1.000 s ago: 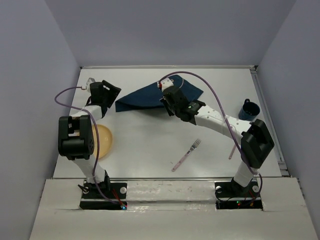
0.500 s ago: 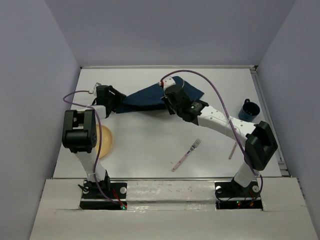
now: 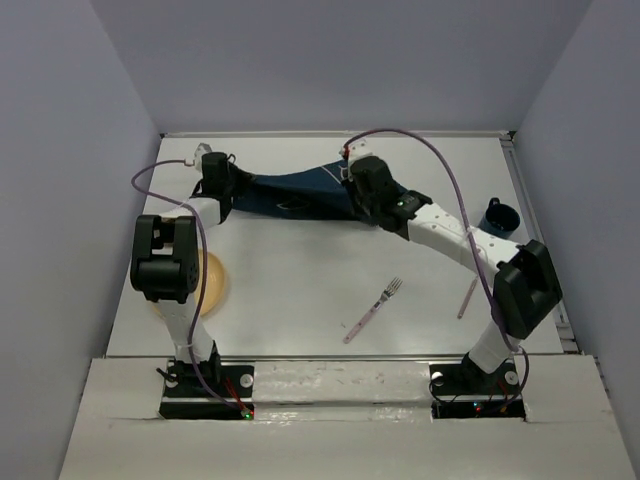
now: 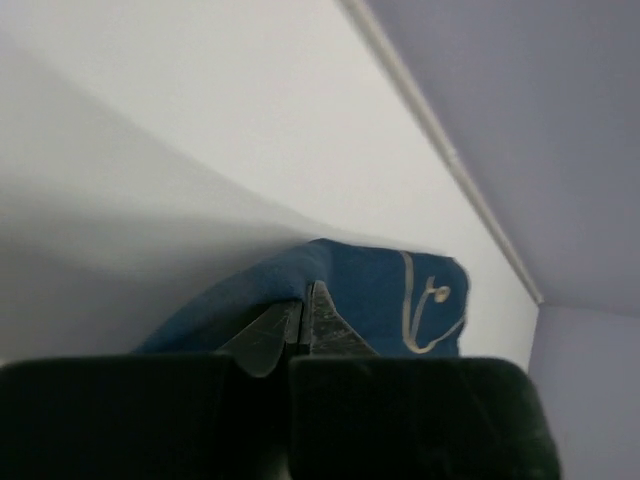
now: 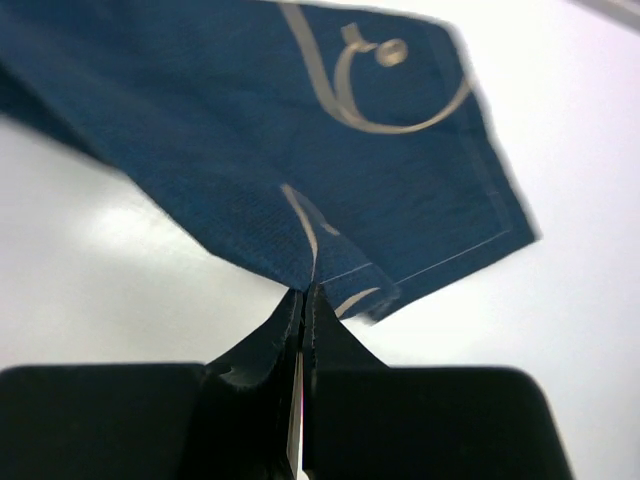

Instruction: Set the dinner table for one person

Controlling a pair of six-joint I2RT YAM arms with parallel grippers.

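The navy placemat (image 3: 290,190) with a white drawing hangs stretched between both grippers over the back of the white dinner table (image 3: 300,265). My left gripper (image 3: 233,190) is shut on the cloth's left edge; in the left wrist view its tips (image 4: 305,302) pinch a fold of the placemat (image 4: 385,290). At the right end, my right gripper (image 3: 353,197) is shut on a corner, and its tips (image 5: 303,297) meet on the hem of the placemat (image 5: 300,140).
A tan plate (image 3: 208,283) lies under the left arm. A pink fork (image 3: 372,308) lies near the middle front, a pink utensil (image 3: 466,298) beside the right arm, and a blue cup (image 3: 497,219) at the right edge.
My left gripper moved right to the placemat's left edge and shut on it. My right gripper carried its corner back and right, pulling the cloth out long.
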